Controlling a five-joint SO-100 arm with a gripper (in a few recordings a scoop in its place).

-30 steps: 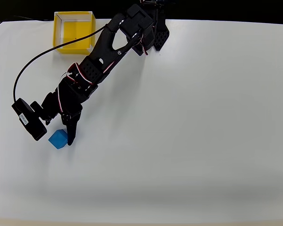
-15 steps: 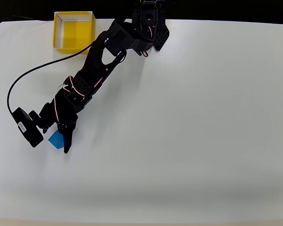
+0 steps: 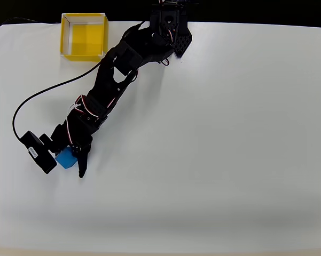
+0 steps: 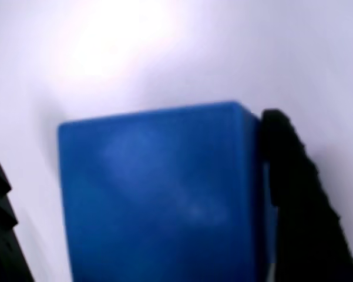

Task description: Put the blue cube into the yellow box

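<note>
Gripper [image 3: 70, 159] astride blue cube [image 3: 67, 158], jaws apart; rt finger [image 4: 293, 200] touching cube, lt w/ gap. Yellow box [image 3: 84, 36] well apart, far table [image 3: 229, 133] edge.

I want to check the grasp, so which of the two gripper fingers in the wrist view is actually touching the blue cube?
The finger on the picture's right presses against the blue cube; the left-edge finger stands apart, with white table between.

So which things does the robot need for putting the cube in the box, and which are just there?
Needed:
- blue cube, between the jaws of the gripper
- yellow box, at the table's far left corner in the overhead view

Just there:
- black cable, looping over the white table
</note>
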